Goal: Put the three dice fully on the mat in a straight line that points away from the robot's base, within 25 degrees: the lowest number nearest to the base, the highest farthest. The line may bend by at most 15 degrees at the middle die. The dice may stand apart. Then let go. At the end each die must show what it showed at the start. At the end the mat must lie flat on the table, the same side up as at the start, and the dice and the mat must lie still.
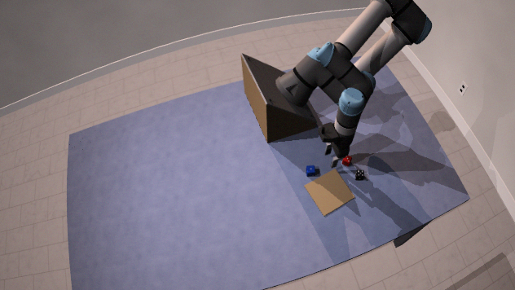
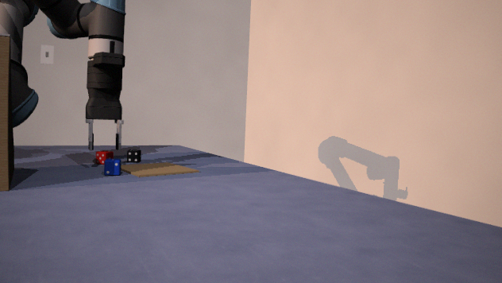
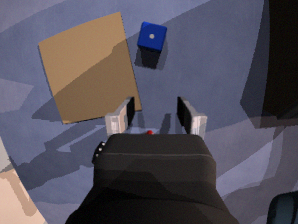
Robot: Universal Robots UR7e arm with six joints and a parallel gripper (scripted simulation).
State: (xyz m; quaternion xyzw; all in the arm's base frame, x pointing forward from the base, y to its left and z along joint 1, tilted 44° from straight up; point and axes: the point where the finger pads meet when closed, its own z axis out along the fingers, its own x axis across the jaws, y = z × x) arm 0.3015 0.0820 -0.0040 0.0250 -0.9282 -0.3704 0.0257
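Observation:
Three dice lie on the blue table cloth beside the tan mat [image 1: 329,191], none on it. The blue die [image 1: 310,170] sits at the mat's near corner and shows one pip on top in the wrist view [image 3: 152,36]. The red die [image 1: 346,160] and the black die [image 1: 359,174] lie to the mat's other side. My gripper [image 2: 104,143] is open and empty, hovering above the cloth just short of the red die [image 2: 104,157]. In the wrist view only a red sliver [image 3: 150,132] shows between the fingers. The mat [image 3: 88,67] lies flat.
A large brown and dark box [image 1: 273,102] stands close behind the gripper, toward the robot's base. In the exterior view it fills the left edge [image 2: 4,111]. A wall runs along the table's far side.

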